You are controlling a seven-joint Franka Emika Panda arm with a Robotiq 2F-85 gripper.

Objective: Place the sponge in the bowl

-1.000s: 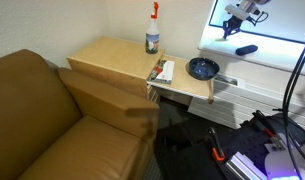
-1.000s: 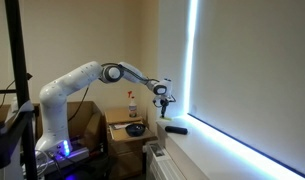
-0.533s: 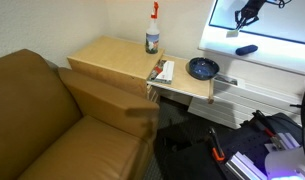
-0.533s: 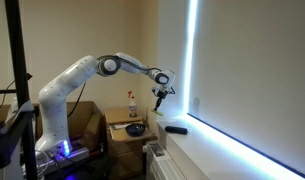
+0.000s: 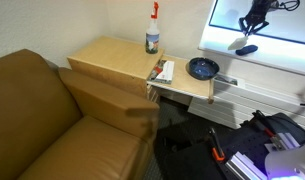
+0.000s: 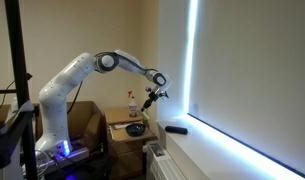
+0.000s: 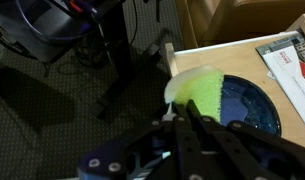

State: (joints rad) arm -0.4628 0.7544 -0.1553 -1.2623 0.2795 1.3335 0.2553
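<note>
Risk first. The Robotiq gripper (image 7: 182,113) has its fingers closed to a narrow pinch on the near edge of the small yellow-green soft sponge (image 7: 197,92). Most of the lump sticks out past the tips. The material is soft and the bite is thin, so I judge a jerk could let it slip.

Second risk is position. In the wrist view the sponge overlaps only the left rim of the round shallow dark blue bowl (image 7: 257,108), with dark floor showing beside it. In an exterior view the gripper (image 5: 248,32) sits high and off to the window side of the bowl (image 5: 202,68), near the dark blue oblong object (image 5: 248,49). If I let go here it probably misses, landing on the floor or the light wooden table (image 5: 112,55). A high drop could also bounce a light sponge out of a shallow bowl.

The bowl is close to the table edge, beside a printed booklet (image 7: 287,55). A careless descent could knock either one.

Orientation: the sponge is in the air, in the fingers. It points away from the fingertips, toward the bowl. Its long axis seems to follow the fingers' direction, but the view is foreshortened, so I can't be sure. The pale yellow side is left in the wrist view and the green side is right.
</note>
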